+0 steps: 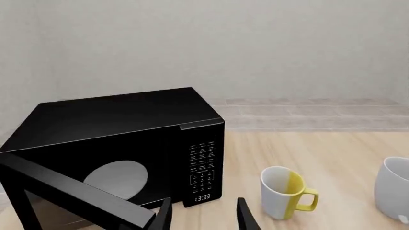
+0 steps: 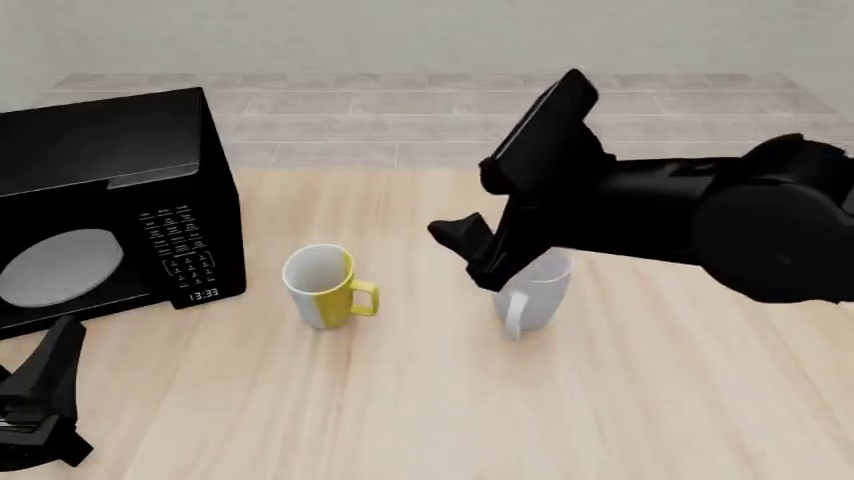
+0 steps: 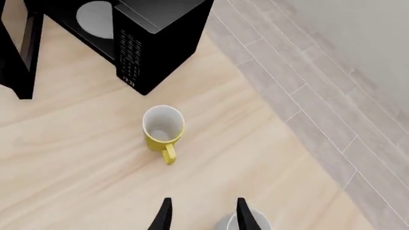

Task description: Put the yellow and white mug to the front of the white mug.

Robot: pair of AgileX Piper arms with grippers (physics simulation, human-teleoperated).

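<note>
— So, from the left wrist view, what stands where?
— The small cylindrical yellow and white mug stands upright on the pale wooden table, long axis vertical, with its yellow handle turned toward the plain all-white mug at the frame's edge. The black microwave oven sits just beside it on its other side, door swung open. The left gripper shows two dark fingertips set apart, with nothing between them.

— And the front view?
— The yellow and white mug stands between the microwave and the white mug, mouth up, handle pointing right toward the white mug. The two mugs are near each other, not touching. The right gripper hangs just above and left of the white mug's rim. I cannot tell its opening there. The left gripper is low at the near left corner, well apart from both mugs.

— The right wrist view?
— Looking down, the yellow and white mug shows its open mouth. The right gripper has its fingers parted and empty, with the white mug's rim just beside one finger.
</note>
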